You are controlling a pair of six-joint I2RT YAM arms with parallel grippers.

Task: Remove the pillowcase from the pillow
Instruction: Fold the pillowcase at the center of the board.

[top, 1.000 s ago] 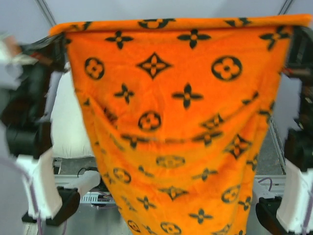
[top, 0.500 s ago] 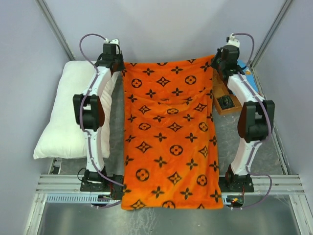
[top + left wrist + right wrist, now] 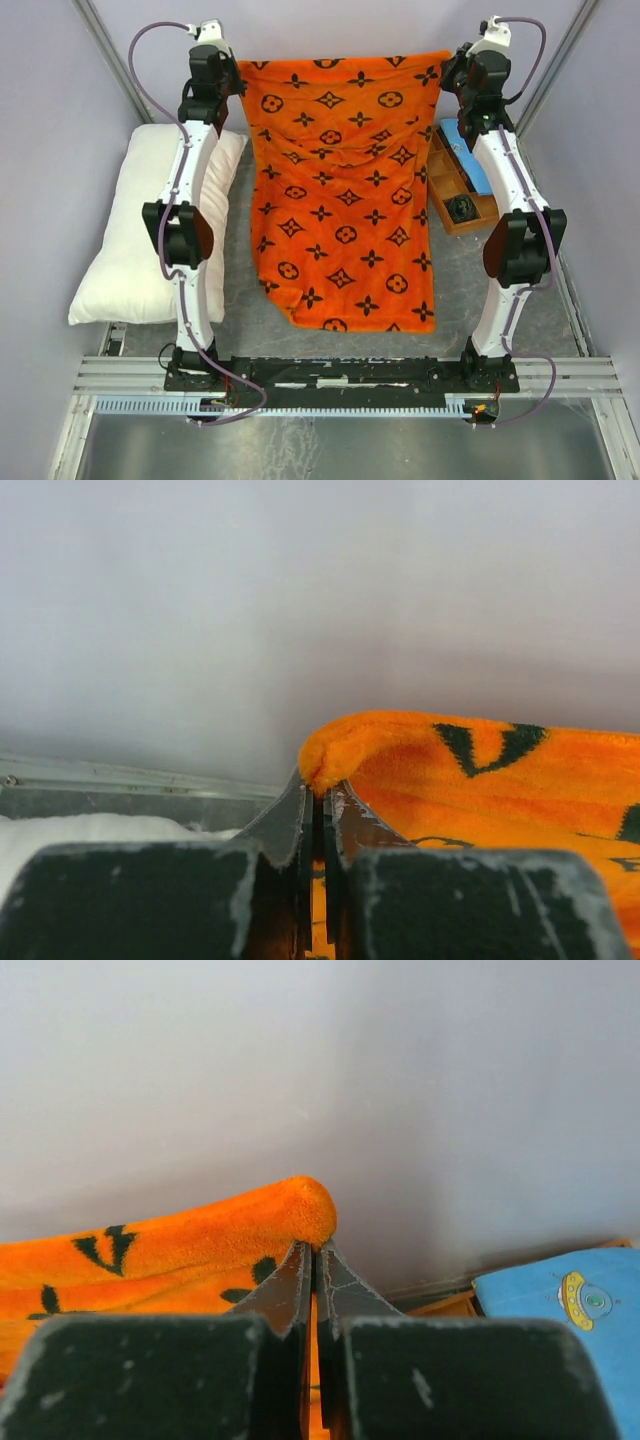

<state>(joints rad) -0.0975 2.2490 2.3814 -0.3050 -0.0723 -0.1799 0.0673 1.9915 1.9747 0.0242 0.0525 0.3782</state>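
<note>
Since the orange black-motif fabric pillowcase (image 3: 345, 200) now hangs farther back, off the white puffy pillow (image 3: 140, 240) | left gripper (image 3: 320, 792), right gripper (image 3: 315, 1252) pinch its corners | removal looks done

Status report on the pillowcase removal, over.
Left end effector shut on pillowcase corner; right end effector shut on opposite corner. Pillowcase off, hanging between them. Pillow bare, left side. No obstruction seen.

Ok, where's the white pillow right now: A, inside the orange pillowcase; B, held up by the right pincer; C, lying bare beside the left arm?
C: the pillow lies bare on the left, apart from the pillowcase, which the left pincer and right pincer pinch at its top corners.
</note>
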